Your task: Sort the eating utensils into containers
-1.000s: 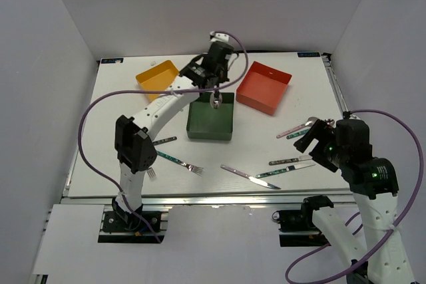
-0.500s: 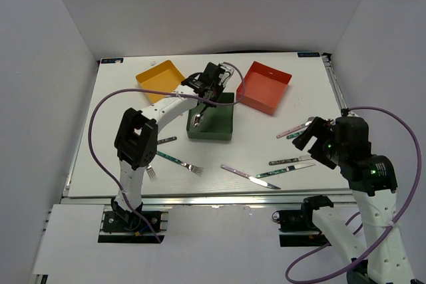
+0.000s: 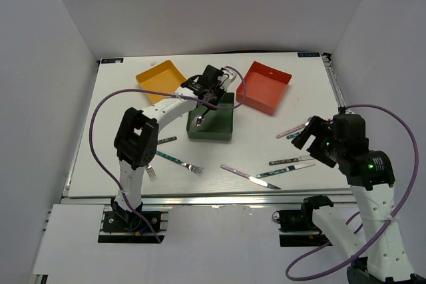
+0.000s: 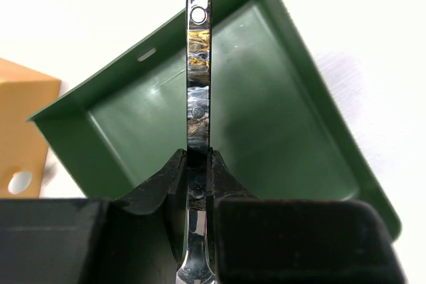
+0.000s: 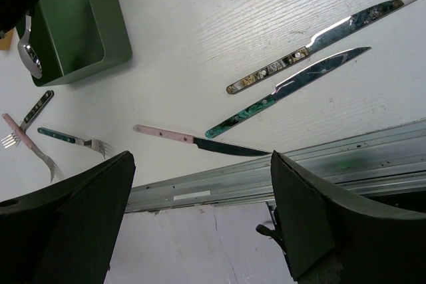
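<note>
Steel blades and patterned handles lie loose on the white table (image 3: 120, 118) nearest the arm bases: three knives (image 5: 286, 91) to the right of centre and two forks (image 3: 176, 159) on the left. A short dark-handled piece (image 3: 165, 140) lies just beyond the forks. They lie at odd angles and in places close together, so none of them looks sorted yet.

A little further out on the right, the right gripper (image 3: 306, 139) hangs over the knives with its fingers spread wide. It holds and touches nothing. Just beyond it lie a pink handle and a teal handle (image 3: 293, 131) side by side. My guess is that this arm is parked ready for a pick.

Further back in the middle sits the green tray (image 3: 210, 134), otherwise empty as far as the wrist view shows. The left gripper (image 4: 198, 164) reaches over it, fingers pressed together on the dark marbled handle of a spoon (image 4: 198, 64). The pinch is partway along the handle, so the free end sticks out past the fingertips and the bowl hangs low inside the tray walls. Held like that, the spoon seems poised for release there. Whether the bowl touches the tray floor I cannot tell.

Furthest away stand the yellow tray (image 3: 156, 74) to the left and the red tray (image 3: 264, 88) to the right, with nothing visible in either.
</note>
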Action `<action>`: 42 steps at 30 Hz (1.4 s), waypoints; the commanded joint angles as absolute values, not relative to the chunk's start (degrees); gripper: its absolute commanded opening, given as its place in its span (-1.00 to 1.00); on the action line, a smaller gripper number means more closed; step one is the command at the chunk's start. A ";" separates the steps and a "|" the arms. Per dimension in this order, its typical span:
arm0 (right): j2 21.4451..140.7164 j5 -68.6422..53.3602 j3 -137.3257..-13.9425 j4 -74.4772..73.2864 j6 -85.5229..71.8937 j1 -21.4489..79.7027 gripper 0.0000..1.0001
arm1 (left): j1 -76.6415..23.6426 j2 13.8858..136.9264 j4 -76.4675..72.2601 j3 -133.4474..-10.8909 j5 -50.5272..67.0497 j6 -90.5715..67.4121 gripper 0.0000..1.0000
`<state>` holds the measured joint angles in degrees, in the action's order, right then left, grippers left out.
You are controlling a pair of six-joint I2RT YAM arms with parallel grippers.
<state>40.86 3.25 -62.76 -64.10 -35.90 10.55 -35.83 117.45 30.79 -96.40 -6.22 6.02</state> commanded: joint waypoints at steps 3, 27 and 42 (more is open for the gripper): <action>41.39 3.60 -62.75 -61.88 -35.42 10.37 0.74 | -35.86 116.01 29.44 -99.05 -2.81 6.15 -0.55; 72.40 28.03 -55.72 -40.88 -45.44 9.93 0.09 | -37.18 86.60 41.12 -84.03 -23.29 -28.91 0.96; 93.15 25.66 -60.64 -29.89 -43.95 4.04 0.01 | -37.18 74.88 49.04 -75.59 -20.74 -26.37 0.96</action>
